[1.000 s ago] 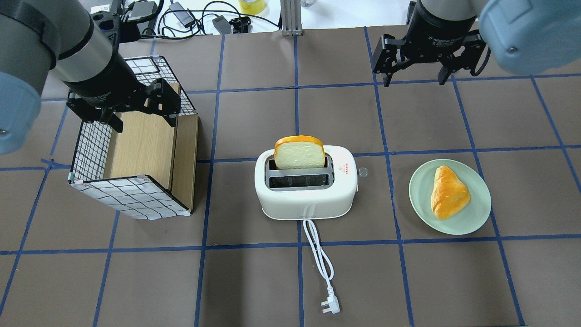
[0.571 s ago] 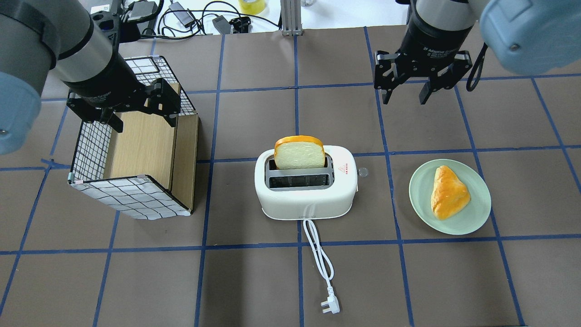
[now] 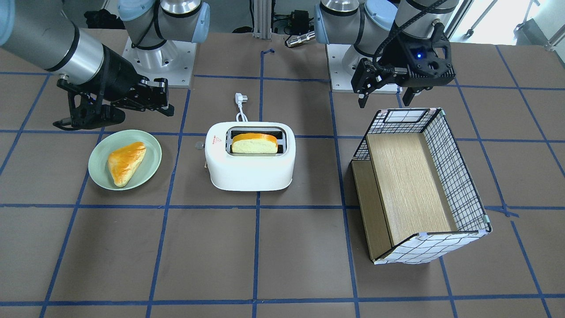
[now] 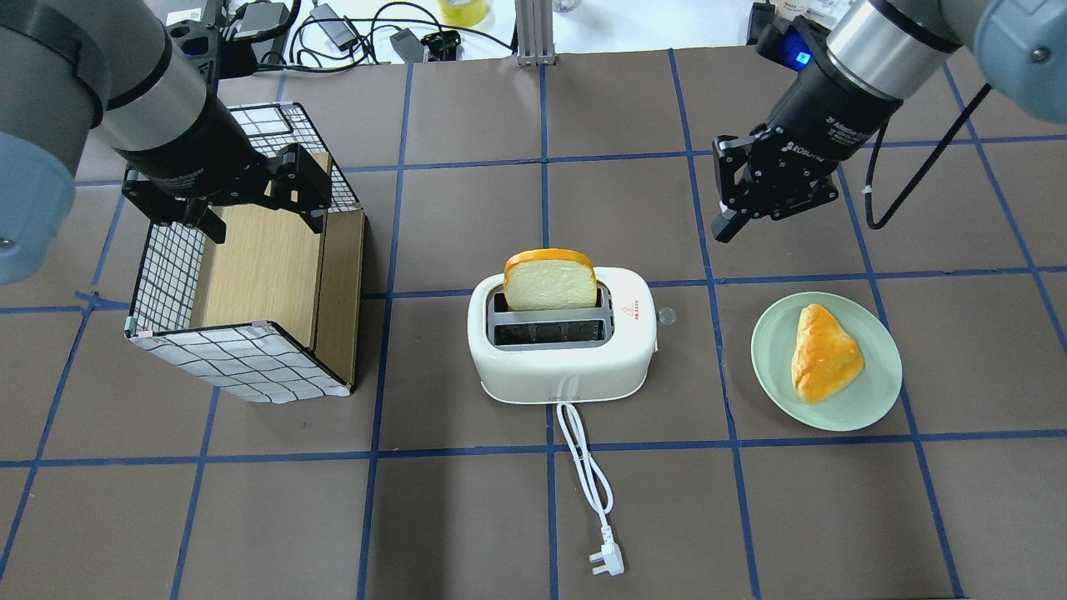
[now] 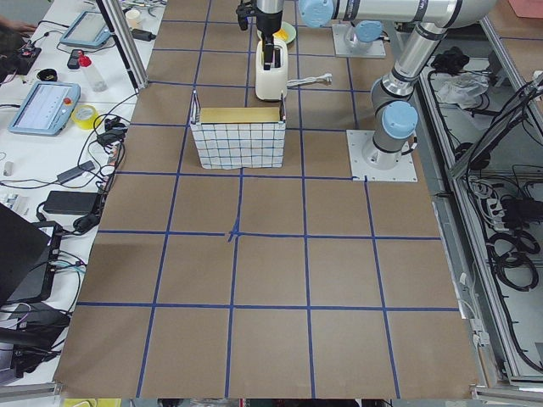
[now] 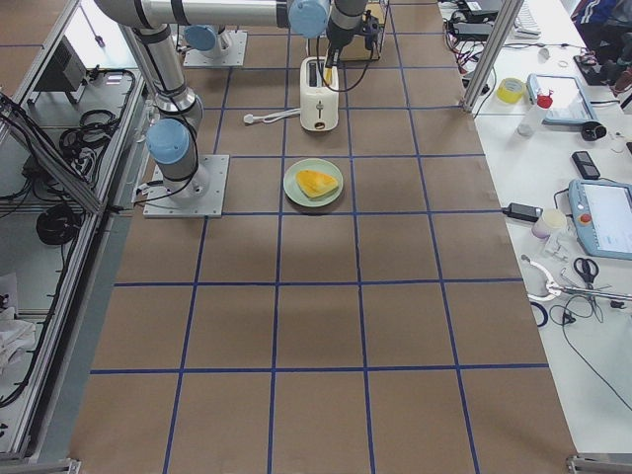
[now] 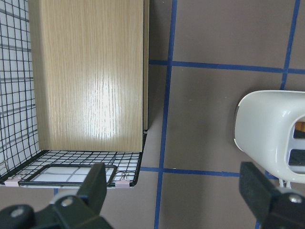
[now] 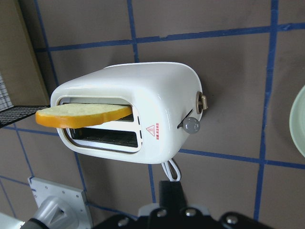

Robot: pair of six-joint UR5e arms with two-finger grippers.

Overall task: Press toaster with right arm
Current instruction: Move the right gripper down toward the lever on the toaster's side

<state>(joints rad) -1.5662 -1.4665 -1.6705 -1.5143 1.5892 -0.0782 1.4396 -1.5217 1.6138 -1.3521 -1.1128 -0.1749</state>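
The white two-slot toaster (image 4: 558,367) stands mid-table with a bread slice (image 4: 550,283) upright in its far slot. Its grey lever (image 4: 666,316) sticks out on the side facing the plate and also shows in the right wrist view (image 8: 191,125). My right gripper (image 4: 725,227) is shut and empty. It is tilted and hovers behind and to the right of the toaster, apart from it; it also shows in the front view (image 3: 164,100). My left gripper (image 4: 262,221) is open and empty over the far end of the grid-patterned box (image 4: 242,358).
A green plate (image 4: 875,400) with a pastry (image 4: 824,352) lies right of the toaster, close under the right gripper's side. The toaster's white cord and plug (image 4: 606,562) trail toward the front edge. Cables and gear lie beyond the far table edge.
My right gripper has shut its fingers, tilted, and moved nearer and lower toward the toaster's lever side. The left arm, toaster and bread have not moved.
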